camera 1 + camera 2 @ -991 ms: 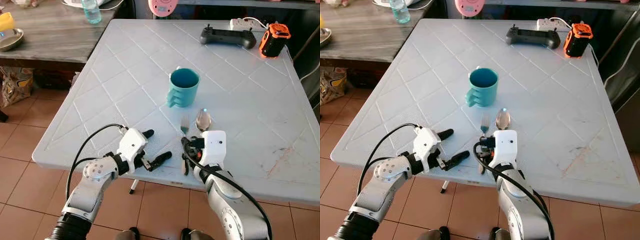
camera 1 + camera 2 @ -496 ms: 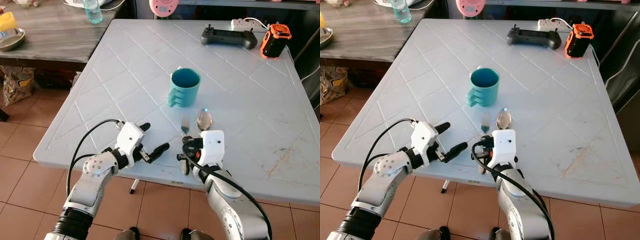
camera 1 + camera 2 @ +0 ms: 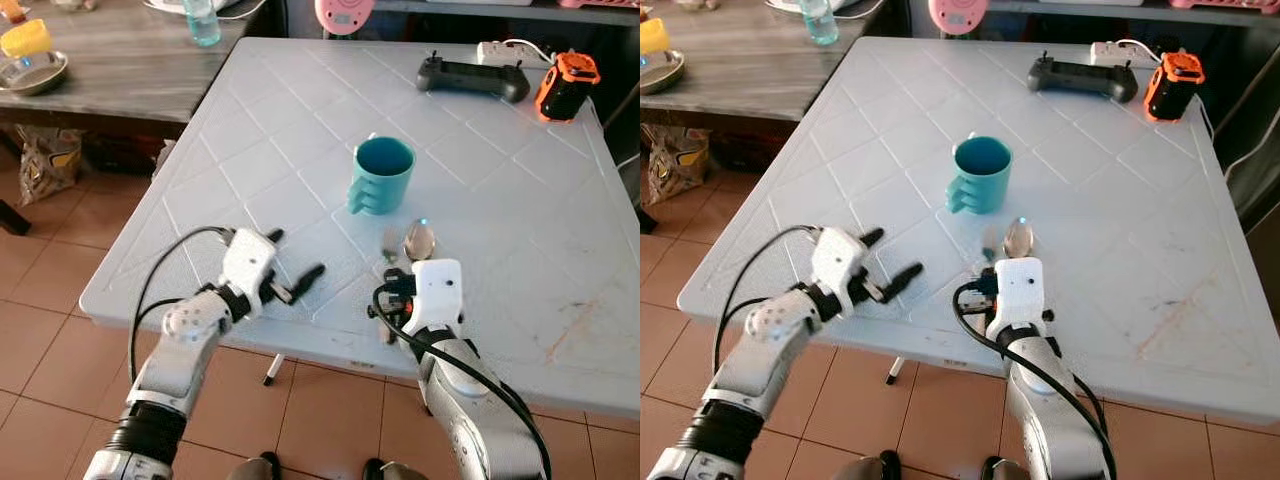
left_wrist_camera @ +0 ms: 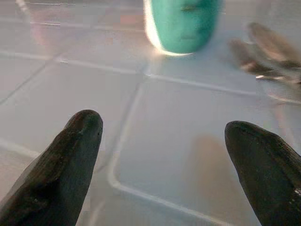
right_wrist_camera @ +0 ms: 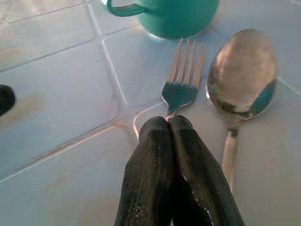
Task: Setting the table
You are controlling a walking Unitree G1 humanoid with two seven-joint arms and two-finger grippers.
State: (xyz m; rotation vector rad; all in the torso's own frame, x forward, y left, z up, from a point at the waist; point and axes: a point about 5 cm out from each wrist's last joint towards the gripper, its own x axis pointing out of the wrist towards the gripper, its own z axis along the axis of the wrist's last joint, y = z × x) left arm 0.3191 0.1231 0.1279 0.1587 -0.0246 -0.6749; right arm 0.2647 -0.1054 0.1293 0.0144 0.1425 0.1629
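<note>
Table [image 3: 520, 180], white with a diamond pattern, carries everything. Teal mug [image 3: 381, 175] stands upright near the middle. Black controller [image 3: 473, 77] and orange device [image 3: 564, 86] sit at the far edge, well apart from the mug. Spoon [image 5: 241, 77] and fork [image 5: 183, 77] lie side by side just in front of the mug, near the front edge. Right gripper [image 5: 170, 123], fingers pressed together, sits over the fork handle; clamped on it or not, cannot tell. Left gripper [image 3: 294, 268] hovers over the near-left edge, fingers spread wide, empty.
</note>
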